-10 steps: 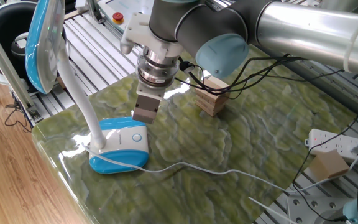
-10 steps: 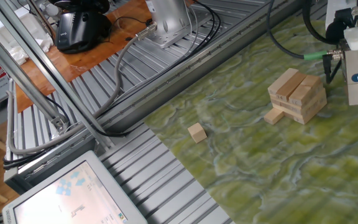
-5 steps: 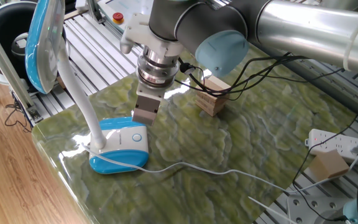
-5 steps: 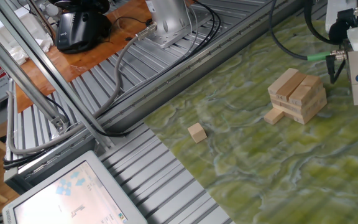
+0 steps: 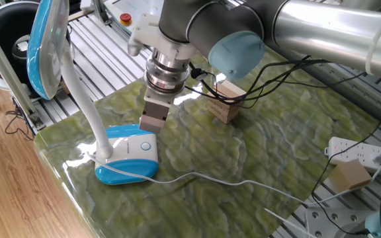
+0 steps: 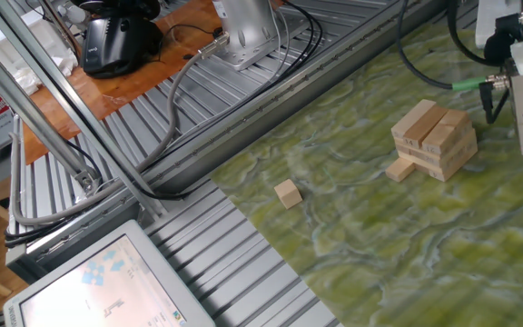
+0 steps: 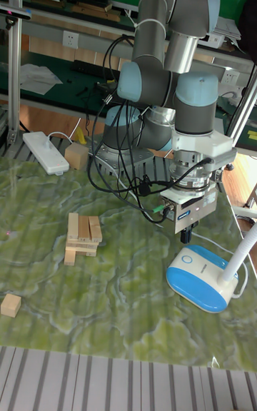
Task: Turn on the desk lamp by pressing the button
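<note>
The desk lamp stands at the table's near left corner, its blue-and-white base (image 5: 127,157) flat on the marbled green top. The white gooseneck rises to the blue-rimmed head (image 5: 45,41). The button (image 5: 145,147) is a small round white disc with a pale blue ring on the base's top panel, also seen in the tall view (image 7: 187,260). My gripper (image 5: 152,125) hangs just above and behind the button without touching it. In the tall view its dark fingertips (image 7: 187,238) show together with no gap and hold nothing.
A stack of wooden blocks (image 5: 225,106) sits just right of the gripper, and a loose block (image 6: 288,193) lies farther off. The lamp's white cord (image 5: 210,177) trails right towards a power strip (image 5: 366,153). A red-button box (image 5: 125,18) sits on the rails behind.
The gripper has crept a little toward the lamp base, sliding slightly right in the other fixed view. The lamp has not moved.
</note>
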Available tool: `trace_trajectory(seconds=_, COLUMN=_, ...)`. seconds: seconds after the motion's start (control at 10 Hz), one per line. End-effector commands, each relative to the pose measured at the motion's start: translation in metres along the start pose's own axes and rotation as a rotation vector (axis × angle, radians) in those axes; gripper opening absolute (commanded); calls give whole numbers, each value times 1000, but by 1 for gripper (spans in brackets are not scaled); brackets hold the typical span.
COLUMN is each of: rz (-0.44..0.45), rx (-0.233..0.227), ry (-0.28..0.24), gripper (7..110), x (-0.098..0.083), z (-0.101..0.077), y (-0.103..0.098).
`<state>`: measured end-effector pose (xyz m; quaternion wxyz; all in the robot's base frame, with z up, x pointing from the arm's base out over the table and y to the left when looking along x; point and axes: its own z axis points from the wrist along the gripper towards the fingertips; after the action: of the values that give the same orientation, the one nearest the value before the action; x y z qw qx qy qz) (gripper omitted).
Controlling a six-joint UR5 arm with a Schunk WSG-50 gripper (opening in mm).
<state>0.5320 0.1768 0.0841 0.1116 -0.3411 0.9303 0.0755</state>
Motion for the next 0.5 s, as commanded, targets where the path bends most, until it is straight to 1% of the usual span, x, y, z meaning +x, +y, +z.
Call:
trace_trajectory(seconds=0.0, rz=15, rx=1, ry=-22, gripper=7, x=-5, z=-1, y=-1)
trace_trajectory(seconds=0.1, rz=6, rx=-3, ry=-22, gripper=7, x=-6, z=-1, y=-1)
trace_trajectory(seconds=0.3, rz=8, rx=-31, ry=-45, gripper=7, x=-35, z=9, y=6)
trace_trajectory(seconds=0.4, rz=5, rx=-23, ry=-45, gripper=7, x=-46, z=13, y=5)
